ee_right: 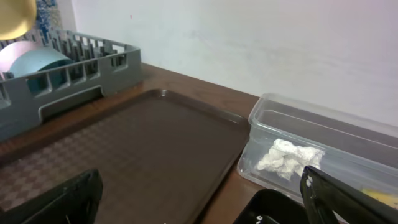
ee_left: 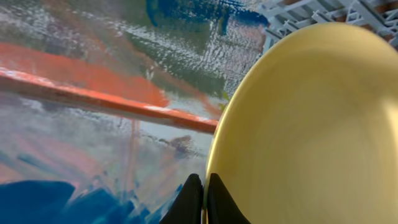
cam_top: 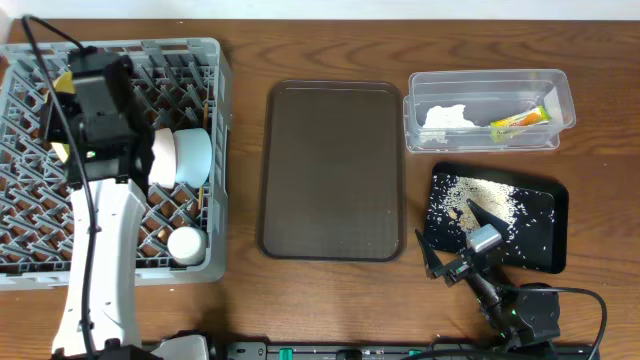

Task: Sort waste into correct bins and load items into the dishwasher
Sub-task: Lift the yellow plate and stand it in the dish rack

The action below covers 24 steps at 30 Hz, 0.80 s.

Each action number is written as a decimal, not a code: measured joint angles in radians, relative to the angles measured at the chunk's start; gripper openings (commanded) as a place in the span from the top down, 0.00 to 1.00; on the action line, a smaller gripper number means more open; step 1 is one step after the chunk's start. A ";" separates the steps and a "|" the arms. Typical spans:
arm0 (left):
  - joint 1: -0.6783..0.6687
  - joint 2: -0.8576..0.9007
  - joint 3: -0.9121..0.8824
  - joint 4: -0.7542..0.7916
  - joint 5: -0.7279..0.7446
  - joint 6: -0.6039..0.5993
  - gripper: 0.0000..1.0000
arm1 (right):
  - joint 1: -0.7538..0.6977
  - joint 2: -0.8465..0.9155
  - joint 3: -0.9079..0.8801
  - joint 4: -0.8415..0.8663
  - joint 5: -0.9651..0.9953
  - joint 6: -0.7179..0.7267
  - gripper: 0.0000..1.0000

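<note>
yellow plate [ee_left: 311, 124] | rim pinched btwn L jaws | over dish rack [cam_top: 200, 55]

In view are one grey plastic dish rack [cam_top: 180, 60], one dark brown tray [cam_top: 333, 170], one black rimmed tray [cam_top: 540, 250], one clear plastic tub [cam_top: 480, 80], one crumpled white napkin [cam_top: 447, 116], one yellow-green wrapper [cam_top: 520, 120], one light blue bowl [cam_top: 193, 155] and one round yellow plate [ee_left: 311, 124].

- Large square grey plastic dish rack [cam_top: 190, 52]: matt.
- Round yellow plate [ee_left: 311, 124]: smooth, softly glossy.
- Clear plastic rectangular tub [cam_top: 480, 78]: shiny.
- Large dark brown tray [cam_top: 335, 170]: finely textured, matt.
- Brown wooden surface [cam_top: 330, 40]: grained.
</note>
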 measured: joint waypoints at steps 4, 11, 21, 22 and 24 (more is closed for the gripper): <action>0.045 0.000 0.000 0.001 0.075 0.008 0.94 | 0.000 0.000 0.000 0.000 0.000 0.000 0.01; 0.117 0.038 0.000 0.015 0.172 0.008 0.94 | 0.000 0.000 0.000 0.000 0.000 0.000 0.01; 0.120 0.130 0.000 0.031 0.201 0.008 0.94 | 0.000 0.000 0.000 0.000 0.000 0.000 0.01; 0.120 0.137 0.000 0.034 0.203 0.008 0.94 | 0.000 0.000 0.000 0.000 0.000 0.000 0.01; 0.121 0.146 0.000 0.046 0.199 0.010 0.94 | 0.000 0.000 0.000 0.000 0.000 0.000 0.01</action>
